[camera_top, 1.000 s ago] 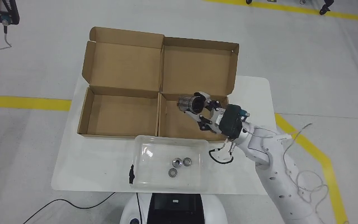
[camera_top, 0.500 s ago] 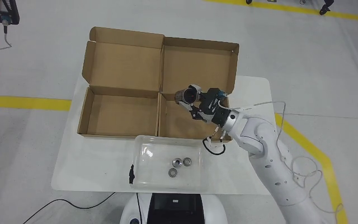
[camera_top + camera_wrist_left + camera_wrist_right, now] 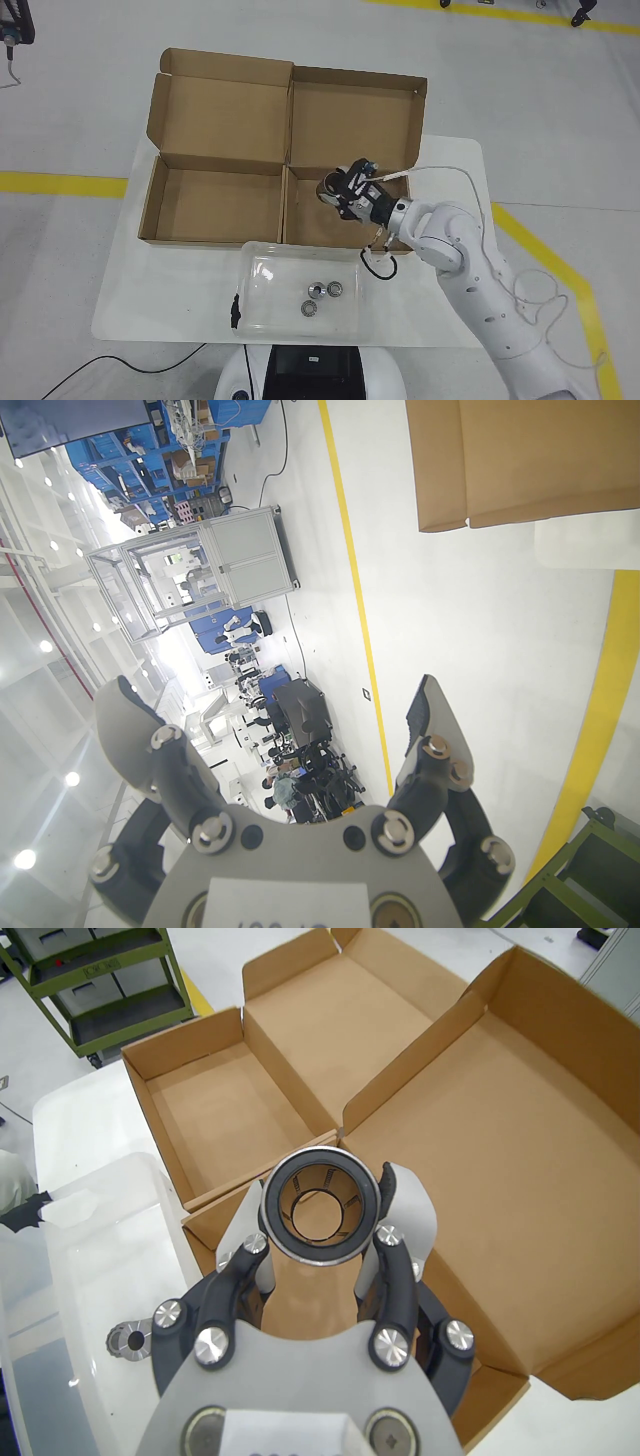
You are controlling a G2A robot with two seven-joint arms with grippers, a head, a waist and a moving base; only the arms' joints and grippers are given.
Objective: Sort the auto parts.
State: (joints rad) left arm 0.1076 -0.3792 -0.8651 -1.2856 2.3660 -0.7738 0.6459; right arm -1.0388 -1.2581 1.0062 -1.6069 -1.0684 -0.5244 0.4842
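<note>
**Two open boxes, one sleeve held over the right one**

Two cardboard boxes stand side by side, lids folded back, on a white table (image 3: 455,170) with rounded corners. The left box (image 3: 215,205) and the right box (image 3: 312,222) share a middle wall. A clear plastic bin (image 3: 262,262) sits just in front of them at the table's near edge, with three small metal parts (image 3: 316,291) lying close together in it. The floor around the table is pale grey, crossed by yellow lines (image 3: 60,184). A green metal cart (image 3: 100,988) stands beyond the table's far end.

The right gripper (image 3: 322,1200) is clamped on a short metal sleeve with a black end ring (image 3: 271,1209), one finger on each side of its outer wall. The sleeve hangs over the right box, near the wall shared with the left box. Its axis runs straight out from the gripper, away from the wrist, tilted downward. The bore is open end to end, and cardboard shows through it.

The left gripper (image 3: 272,700) is away from the table, fingers spread wide with nothing between them, facing the workshop floor.
</note>
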